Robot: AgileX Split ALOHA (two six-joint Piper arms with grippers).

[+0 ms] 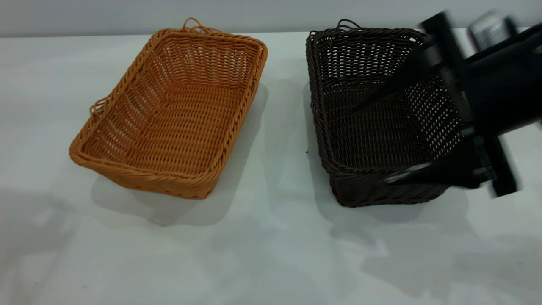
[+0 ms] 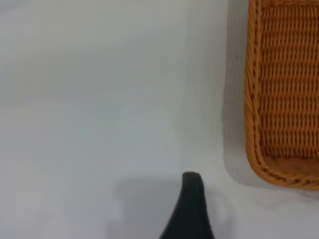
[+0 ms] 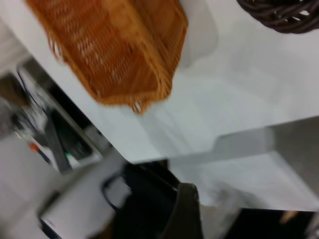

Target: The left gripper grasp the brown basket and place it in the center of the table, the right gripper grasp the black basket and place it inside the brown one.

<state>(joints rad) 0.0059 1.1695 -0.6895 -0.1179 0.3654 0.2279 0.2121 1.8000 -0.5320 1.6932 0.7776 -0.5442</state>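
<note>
While spreading wide over the black basket [image 1: 381, 114], right pincer [image 1: 372, 142] reaching in from the right edge of the surface [image 1: 271, 254], 1 finger [image 1: 394, 82] pointing down into the basket's interior, the other finger [image 1: 423, 173] lying across the outside of the near rim at the near-right corner. Not yet closing on the wicker; whether either finger is touching it cannot be told.

Sitting toward the far edge, right of centre: the black basket, upright, open side up, loop handle showing at its far short end. Sitting well apart to its left, also toward the far edge: the brown basket [image 1: 173, 114], upright and turned at a slight angle, loop handles showing at the far end and on the left side. Lying between the 2 baskets: a bare strip of the surface.

Showing in the left wrist view: only 1 dark fingertip [image 2: 191, 199] of the left pincer [image 2: 189, 219], hanging over bare surface near a corner of the brown basket [image 2: 279, 99], apart from it. Cannot tell how wide this pincer is standing.
</note>
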